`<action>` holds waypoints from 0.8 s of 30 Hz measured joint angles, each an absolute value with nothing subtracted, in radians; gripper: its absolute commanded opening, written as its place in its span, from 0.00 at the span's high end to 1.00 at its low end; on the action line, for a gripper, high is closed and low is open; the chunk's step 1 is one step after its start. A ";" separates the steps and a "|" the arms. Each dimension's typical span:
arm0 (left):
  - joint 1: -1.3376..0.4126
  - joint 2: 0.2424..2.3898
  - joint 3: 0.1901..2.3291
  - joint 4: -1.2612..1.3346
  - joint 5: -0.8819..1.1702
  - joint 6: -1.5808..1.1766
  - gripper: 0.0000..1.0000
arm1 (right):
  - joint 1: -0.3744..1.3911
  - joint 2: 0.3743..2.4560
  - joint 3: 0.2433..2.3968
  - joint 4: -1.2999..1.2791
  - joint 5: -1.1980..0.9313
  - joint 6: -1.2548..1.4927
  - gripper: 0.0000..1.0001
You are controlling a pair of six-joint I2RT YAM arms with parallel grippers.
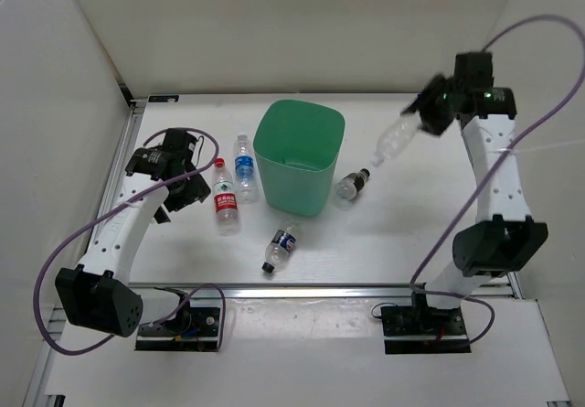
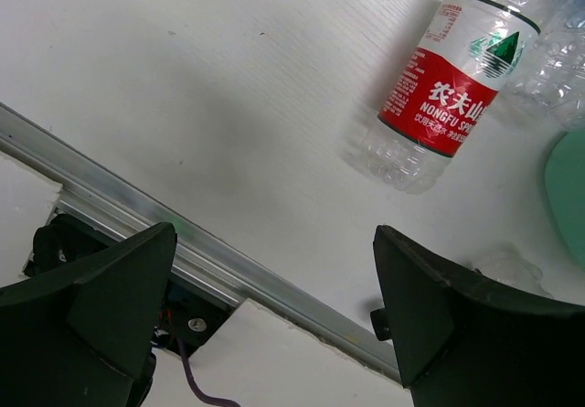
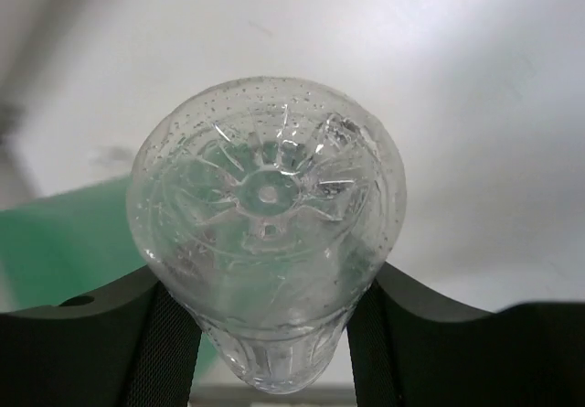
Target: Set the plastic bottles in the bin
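Observation:
The mint-green bin (image 1: 267, 155) stands at the table's middle back. My right gripper (image 1: 423, 117) is shut on a clear unlabelled bottle (image 1: 396, 138), held in the air right of the bin, cap pointing down-left. In the right wrist view its base (image 3: 265, 206) fills the space between my fingers, with the bin (image 3: 64, 242) behind. A red-label bottle (image 1: 225, 201) and a blue-label bottle (image 1: 244, 167) lie left of the bin. A small bottle (image 1: 281, 246) lies in front of it, and a dark-label bottle (image 1: 352, 184) lies at its right side. My left gripper (image 1: 183, 192) is open and empty beside the red-label bottle (image 2: 448, 96).
An aluminium rail (image 2: 110, 206) runs along the table's front edge. White walls enclose the table on the left, back and right. Purple cables loop from both arms.

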State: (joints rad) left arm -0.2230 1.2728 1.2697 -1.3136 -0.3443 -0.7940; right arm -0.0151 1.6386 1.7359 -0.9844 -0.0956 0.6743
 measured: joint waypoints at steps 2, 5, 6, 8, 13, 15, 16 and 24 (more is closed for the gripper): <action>-0.223 1.283 1.270 -1.309 -0.338 -0.794 0.00 | 0.033 1.623 1.940 -0.969 -0.099 0.680 0.67; -0.223 1.313 1.273 -1.300 -0.324 -0.794 0.00 | 0.156 1.664 2.238 -0.929 -0.094 0.675 0.61; -0.223 1.322 1.275 -1.300 -0.321 -0.794 0.00 | 0.201 1.686 2.306 -0.901 -0.090 0.669 0.59; -0.223 1.337 1.278 -1.295 -0.313 -0.793 0.00 | 0.288 1.715 2.368 -0.849 -0.075 0.649 0.47; -0.223 1.348 1.289 -1.279 -0.302 -0.793 0.00 | 0.442 1.835 2.355 -0.822 -0.012 0.585 0.14; -0.223 1.348 1.293 -1.272 -0.301 -0.793 0.00 | 0.487 1.896 2.341 -0.829 0.018 0.553 0.00; -0.223 1.349 1.298 -1.270 -0.302 -0.793 0.00 | 0.506 1.927 2.340 -0.847 0.039 0.534 0.00; -0.223 1.416 1.327 -1.171 -0.314 -0.794 0.00 | 0.505 1.827 2.216 -0.919 0.110 0.483 0.00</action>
